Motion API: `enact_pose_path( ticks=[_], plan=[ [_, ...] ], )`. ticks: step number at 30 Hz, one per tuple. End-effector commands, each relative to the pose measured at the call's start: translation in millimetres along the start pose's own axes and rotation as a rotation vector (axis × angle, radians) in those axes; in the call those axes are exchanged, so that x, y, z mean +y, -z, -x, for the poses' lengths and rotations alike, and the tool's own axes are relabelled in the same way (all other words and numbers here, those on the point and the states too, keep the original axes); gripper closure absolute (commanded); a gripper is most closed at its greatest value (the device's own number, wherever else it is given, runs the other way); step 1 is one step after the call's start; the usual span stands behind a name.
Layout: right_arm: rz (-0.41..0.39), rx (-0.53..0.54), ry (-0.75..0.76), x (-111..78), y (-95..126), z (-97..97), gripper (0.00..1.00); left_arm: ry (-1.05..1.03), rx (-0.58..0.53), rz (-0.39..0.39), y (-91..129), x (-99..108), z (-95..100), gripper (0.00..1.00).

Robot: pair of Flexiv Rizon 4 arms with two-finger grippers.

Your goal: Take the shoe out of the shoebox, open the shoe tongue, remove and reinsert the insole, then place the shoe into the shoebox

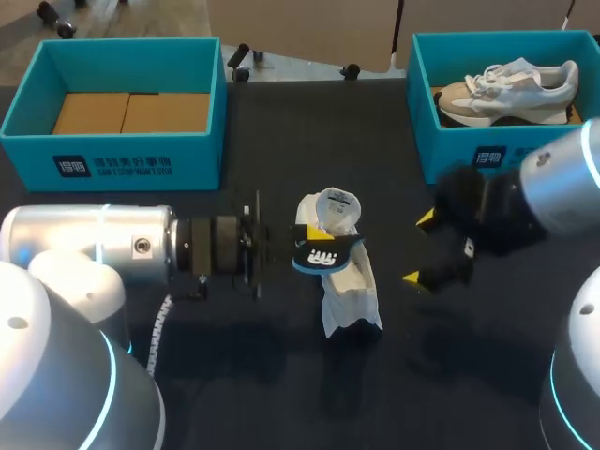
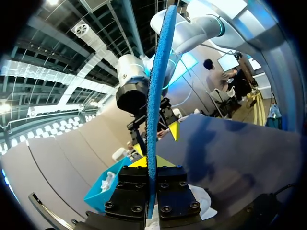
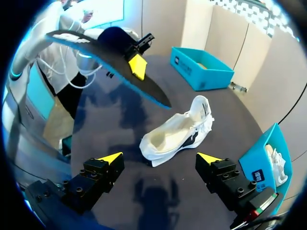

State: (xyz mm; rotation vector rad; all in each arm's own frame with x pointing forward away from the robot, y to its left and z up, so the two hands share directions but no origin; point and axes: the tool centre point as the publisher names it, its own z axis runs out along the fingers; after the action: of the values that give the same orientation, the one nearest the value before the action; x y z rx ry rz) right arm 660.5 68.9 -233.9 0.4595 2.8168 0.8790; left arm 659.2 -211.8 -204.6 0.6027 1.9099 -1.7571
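A white shoe point(image 1: 349, 298) lies on the dark table, between my two arms. Just above it hangs its insole point(image 1: 326, 255), black on top and blue underneath, with my left gripper point(image 1: 302, 246) shut on one end. In the left wrist view the insole point(image 2: 156, 91) stands edge-on out of that gripper point(image 2: 152, 162). My right gripper point(image 1: 419, 249) stands open to the right of the shoe, with nothing in it. From the right wrist view, the shoe point(image 3: 177, 132) lies ahead of the open gripper point(image 3: 159, 158), with the insole point(image 3: 110, 57) above and beyond it.
A teal shoebox point(image 1: 122, 159) with a bare cardboard floor stands at the back left. A second teal box point(image 1: 469, 155) at the back right holds another pale sneaker point(image 1: 511, 84). Bare table lies in front of the shoe.
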Motion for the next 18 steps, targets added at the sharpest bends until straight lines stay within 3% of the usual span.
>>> enact_pose_path(
  ticks=[1,3,9,14,18],
  plan=[
    [-0.082,0.014,0.073,9.6,-14.5,10.5,0.00,-0.001,-0.018,0.002,-0.8,0.5,-8.2,1.00],
    [-0.154,-0.020,0.147,7.6,-21.5,14.7,0.00,0.003,-0.016,0.002,-0.9,3.8,-9.4,1.00],
    [-0.172,-0.048,0.300,5.5,-27.5,25.6,0.00,-0.005,-0.031,-0.008,-2.4,6.0,-11.8,1.00],
    [-0.158,-0.001,0.413,3.5,-36.0,35.3,0.00,-0.006,-0.045,-0.015,-5.4,10.5,-16.4,1.00],
    [-0.153,0.004,0.431,2.3,-39.1,41.3,0.00,0.006,-0.058,-0.011,-5.9,17.3,-20.3,1.00]
  ],
)
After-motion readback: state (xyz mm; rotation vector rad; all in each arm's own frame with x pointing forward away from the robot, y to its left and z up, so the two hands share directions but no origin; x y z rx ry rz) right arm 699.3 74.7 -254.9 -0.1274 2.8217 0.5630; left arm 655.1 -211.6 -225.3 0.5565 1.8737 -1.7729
